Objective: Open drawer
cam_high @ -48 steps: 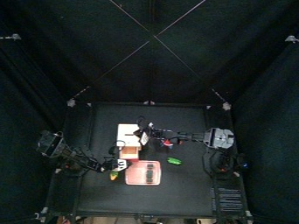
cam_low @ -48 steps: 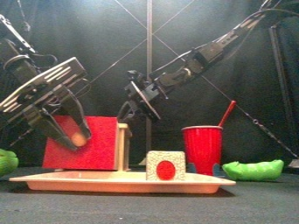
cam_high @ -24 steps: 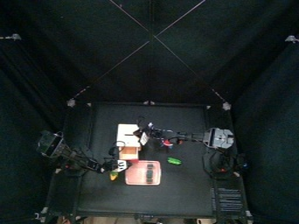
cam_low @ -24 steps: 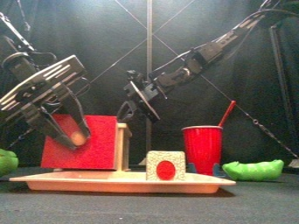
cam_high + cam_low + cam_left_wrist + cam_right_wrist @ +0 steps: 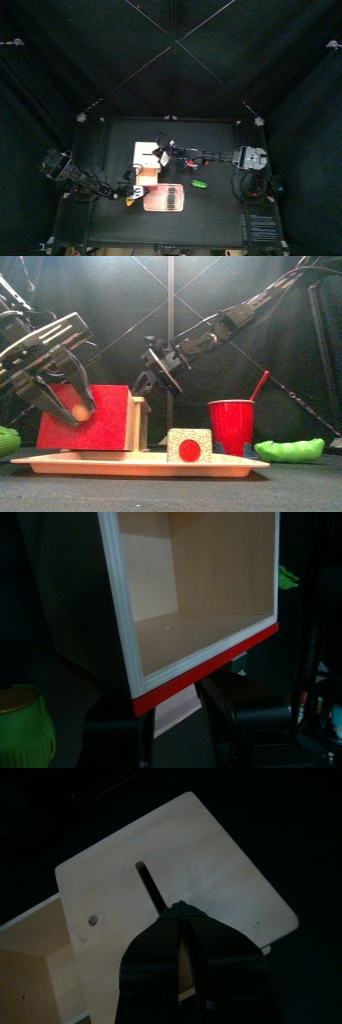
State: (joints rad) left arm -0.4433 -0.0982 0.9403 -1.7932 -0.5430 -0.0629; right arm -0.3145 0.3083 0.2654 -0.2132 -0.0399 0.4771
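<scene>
The drawer [image 5: 83, 426] shows a red front panel in the front view, slid out to the left of its whitish cabinet [image 5: 139, 421]. It stands at the table's middle in the top view [image 5: 144, 152]. My left gripper [image 5: 64, 406] is shut on the drawer's front, around a tan knob. The left wrist view looks into the drawer's tan inside [image 5: 187, 582], edged in red. My right gripper [image 5: 151, 380] is shut and rests its tip on the cabinet's top panel [image 5: 201, 858]. In the top view it reaches in from the right [image 5: 163, 153].
A flat pink tray [image 5: 134, 464] lies in front and also shows in the top view [image 5: 164, 197]. A small white cube with a red dot [image 5: 189, 445] stands on it. A red cup with a straw [image 5: 231, 426] and green things [image 5: 291, 449] [image 5: 8, 439] stand nearby.
The red drawer front has slid slightly further left out of the cabinet, with my left gripper moving left with it. The right arm has stayed in place.
</scene>
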